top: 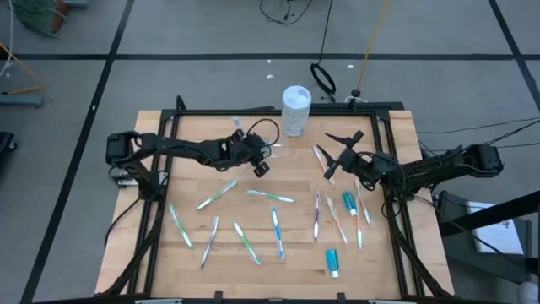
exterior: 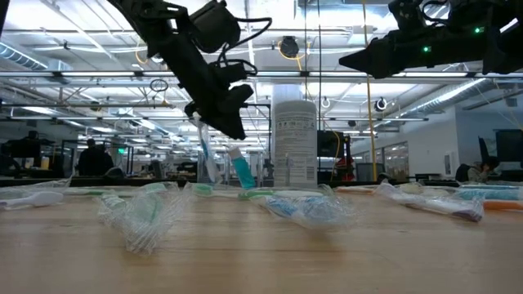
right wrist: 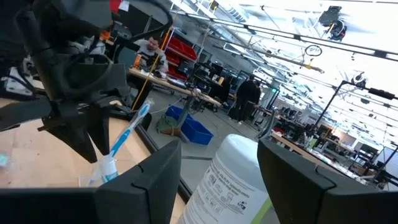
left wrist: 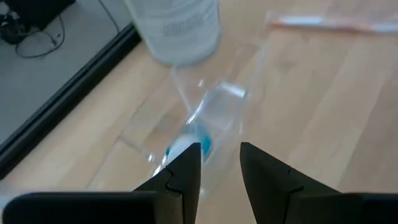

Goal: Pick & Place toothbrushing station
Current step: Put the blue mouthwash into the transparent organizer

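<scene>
The toothbrushing station (left wrist: 208, 115) is a small clear plastic holder standing on the wooden table just in front of the white tub. A toothbrush (right wrist: 132, 127) and a white-capped blue tube (exterior: 242, 173) stand upright in it. My left gripper (left wrist: 221, 155) slants down over the holder's near end, open, and the clear plastic shows between its fingers. In the high view it is at the table's middle back (top: 260, 165), with the station (top: 278, 152) beside it. My right gripper (top: 329, 159) waits open, raised to the right of the station, pointing toward it.
The white lidded tub (top: 296, 110) stands at the table's far edge, close behind the station. Several wrapped toothbrushes (top: 274, 219) and two toothpaste tubes (top: 332, 262) lie scattered over the near half. Black frame rails (top: 160, 203) run along both sides.
</scene>
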{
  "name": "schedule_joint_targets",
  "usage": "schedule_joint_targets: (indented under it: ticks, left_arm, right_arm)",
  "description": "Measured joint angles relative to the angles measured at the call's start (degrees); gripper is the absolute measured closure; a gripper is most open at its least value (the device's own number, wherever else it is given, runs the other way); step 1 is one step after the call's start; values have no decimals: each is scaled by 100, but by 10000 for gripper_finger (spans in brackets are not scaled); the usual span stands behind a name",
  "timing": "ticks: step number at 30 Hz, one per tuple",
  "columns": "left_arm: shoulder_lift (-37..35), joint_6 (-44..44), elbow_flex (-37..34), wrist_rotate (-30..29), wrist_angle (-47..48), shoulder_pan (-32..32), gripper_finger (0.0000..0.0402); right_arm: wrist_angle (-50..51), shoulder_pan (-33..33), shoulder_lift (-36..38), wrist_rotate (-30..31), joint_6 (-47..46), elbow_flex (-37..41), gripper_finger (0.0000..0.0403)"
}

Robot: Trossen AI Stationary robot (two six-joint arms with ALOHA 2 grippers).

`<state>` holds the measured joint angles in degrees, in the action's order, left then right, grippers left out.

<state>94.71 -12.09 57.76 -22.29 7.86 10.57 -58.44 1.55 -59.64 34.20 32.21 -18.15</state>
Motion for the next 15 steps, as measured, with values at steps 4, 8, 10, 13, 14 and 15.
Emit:
schedule_joint_targets:
  ticks: [4, 8, 10, 13, 14, 15]
  left_arm:
    - [-17, 240, 0, 110, -64, 95, 282]
    - [50, 376, 0, 167, -65, 252, 260]
    - [61, 387, 0, 173, -75, 330, 239]
    - [49, 418, 4, 176, -230, 434, 205]
    - [49, 472, 4, 204, -235, 470, 194]
    - [49, 534, 4, 313, -239, 512, 184]
  right_arm:
    - [-2, 2, 0, 0, 23, 0, 195]
    - [1, 2, 0, -4, 18, 0, 195]
    - [-2, 2, 0, -3, 10, 0, 195]
    - [-2, 2, 0, -4, 6, 0, 195]
    - [-2, 2, 0, -2, 6, 0, 195]
    - [1, 2, 0, -2, 8, 0, 195]
